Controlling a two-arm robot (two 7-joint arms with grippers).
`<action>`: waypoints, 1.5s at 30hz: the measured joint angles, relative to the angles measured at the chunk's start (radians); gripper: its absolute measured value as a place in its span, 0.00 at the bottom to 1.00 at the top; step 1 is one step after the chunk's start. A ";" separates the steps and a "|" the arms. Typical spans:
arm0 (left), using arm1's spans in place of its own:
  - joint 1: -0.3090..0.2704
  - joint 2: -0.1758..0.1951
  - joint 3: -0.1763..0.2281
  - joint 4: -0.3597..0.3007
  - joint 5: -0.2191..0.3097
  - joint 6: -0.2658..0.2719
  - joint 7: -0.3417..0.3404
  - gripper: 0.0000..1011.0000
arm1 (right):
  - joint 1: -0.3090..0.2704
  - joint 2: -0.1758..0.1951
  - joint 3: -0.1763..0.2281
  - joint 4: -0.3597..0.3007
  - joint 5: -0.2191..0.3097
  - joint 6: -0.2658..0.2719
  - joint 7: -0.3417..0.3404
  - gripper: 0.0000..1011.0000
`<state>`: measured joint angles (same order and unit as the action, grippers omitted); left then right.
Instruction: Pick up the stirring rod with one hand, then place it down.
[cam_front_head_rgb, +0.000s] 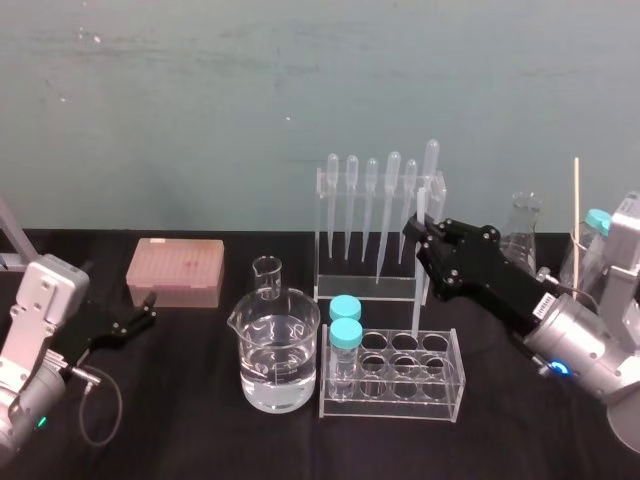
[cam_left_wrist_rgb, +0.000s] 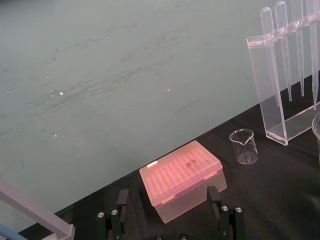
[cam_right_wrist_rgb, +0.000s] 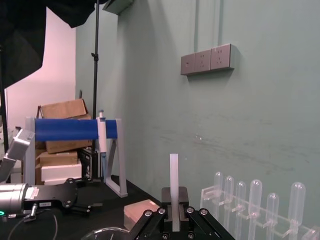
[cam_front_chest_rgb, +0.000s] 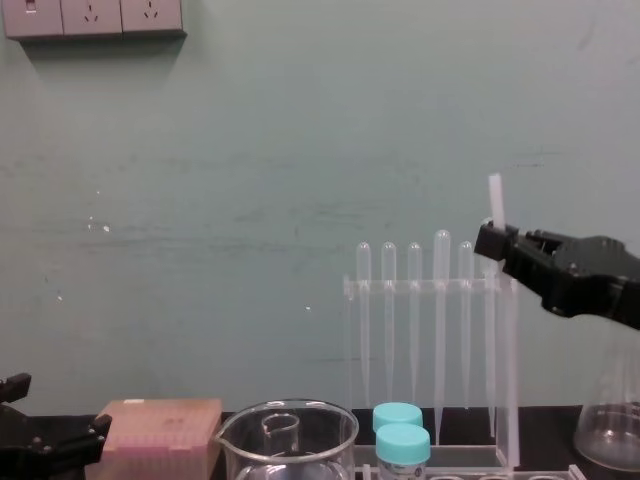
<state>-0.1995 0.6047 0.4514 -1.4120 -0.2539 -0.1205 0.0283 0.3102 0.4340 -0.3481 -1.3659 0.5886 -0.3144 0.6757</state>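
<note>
The stirring rod (cam_front_head_rgb: 416, 300) is a thin translucent-white stick held upright. My right gripper (cam_front_head_rgb: 421, 236) is shut on it near its upper part. The rod's lower end hangs over the back row of the clear test tube rack (cam_front_head_rgb: 392, 376), in front of the pipette stand (cam_front_head_rgb: 380, 262). The chest view shows the rod's top (cam_front_chest_rgb: 495, 198) sticking up above the right gripper (cam_front_chest_rgb: 489, 240). In the right wrist view the stirring rod (cam_right_wrist_rgb: 173, 182) rises straight from between the black fingers (cam_right_wrist_rgb: 159, 215). My left gripper (cam_front_head_rgb: 141, 318) rests open at the table's left, facing the pink box.
A pink tip box (cam_front_head_rgb: 176, 270) sits at the back left. A large beaker of water (cam_front_head_rgb: 277, 352) and a small beaker (cam_front_head_rgb: 267, 277) stand mid-table. Two blue-capped tubes (cam_front_head_rgb: 346, 335) fill the rack's left end. A flask (cam_front_head_rgb: 522, 240) and a wooden stick (cam_front_head_rgb: 577, 215) stand at the far right.
</note>
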 joint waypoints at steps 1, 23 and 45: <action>0.000 0.000 0.000 0.000 0.000 0.000 0.000 0.99 | 0.004 -0.004 -0.002 0.008 -0.001 -0.002 0.003 0.07; 0.000 0.000 0.000 0.000 0.000 0.000 0.000 0.99 | 0.059 -0.069 -0.024 0.159 -0.021 0.028 0.013 0.07; 0.000 0.000 0.000 0.000 0.000 0.000 0.000 0.99 | 0.028 -0.081 -0.028 0.186 -0.078 0.011 -0.022 0.07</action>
<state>-0.1995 0.6047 0.4514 -1.4120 -0.2539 -0.1205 0.0283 0.3378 0.3533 -0.3759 -1.1802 0.5111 -0.3035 0.6537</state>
